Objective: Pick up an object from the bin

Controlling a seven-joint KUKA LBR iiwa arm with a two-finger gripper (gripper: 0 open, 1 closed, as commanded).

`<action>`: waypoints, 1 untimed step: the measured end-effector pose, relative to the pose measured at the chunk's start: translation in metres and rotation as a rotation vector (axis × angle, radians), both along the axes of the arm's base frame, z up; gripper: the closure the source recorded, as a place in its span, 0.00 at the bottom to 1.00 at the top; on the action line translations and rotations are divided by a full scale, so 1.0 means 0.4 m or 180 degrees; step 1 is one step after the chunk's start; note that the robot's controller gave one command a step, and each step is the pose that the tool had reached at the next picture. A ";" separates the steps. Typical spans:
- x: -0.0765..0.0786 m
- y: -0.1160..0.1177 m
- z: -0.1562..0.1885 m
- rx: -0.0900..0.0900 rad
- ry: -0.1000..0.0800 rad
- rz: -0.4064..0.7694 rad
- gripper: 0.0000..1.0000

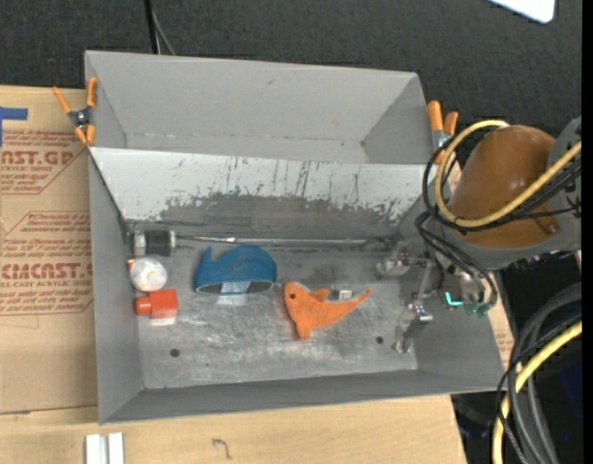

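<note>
Grey bin (257,104) was noted, with sloped walls and a scuffed floor. The arm (504,187), under its orange cover and looped cables, was seen reaching in from 3 o'clock. The gripper (409,329) was set low at the 3 o'clock edge of the floor, close to the right wall, over bare metal. Nothing was seen held in it, and how wide it stood could not be told, its tip being lost among wires and metal parts. A blue rounded piece (235,269) was logged at 10 o'clock of the floor's centre. An orange flat piece (315,308), pointed at one end, was logged just toward 3 o'clock of centre; it was the thing nearest the gripper, at the gripper's 9 o'clock, near but apart. A white ball (148,275), a small red block (157,304) and a dark stub (155,242) were grouped at 9 to 10 o'clock by the left wall, well apart from the gripper. The step was judged to be the approach, with no grasp made and everything lying on the floor. The next move was judged to call for a shift toward 9 o'clock and a descent over the orange piece, whose flatness could make a grip awkward. The kinds of the blue piece and the dark stub could not be made out.
</note>
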State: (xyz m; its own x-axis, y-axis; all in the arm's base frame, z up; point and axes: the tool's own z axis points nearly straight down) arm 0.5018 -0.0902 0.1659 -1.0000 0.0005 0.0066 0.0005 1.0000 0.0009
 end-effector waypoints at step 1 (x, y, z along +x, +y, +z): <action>0.005 0.001 0.009 -0.0004 -0.0024 0.0004 0.00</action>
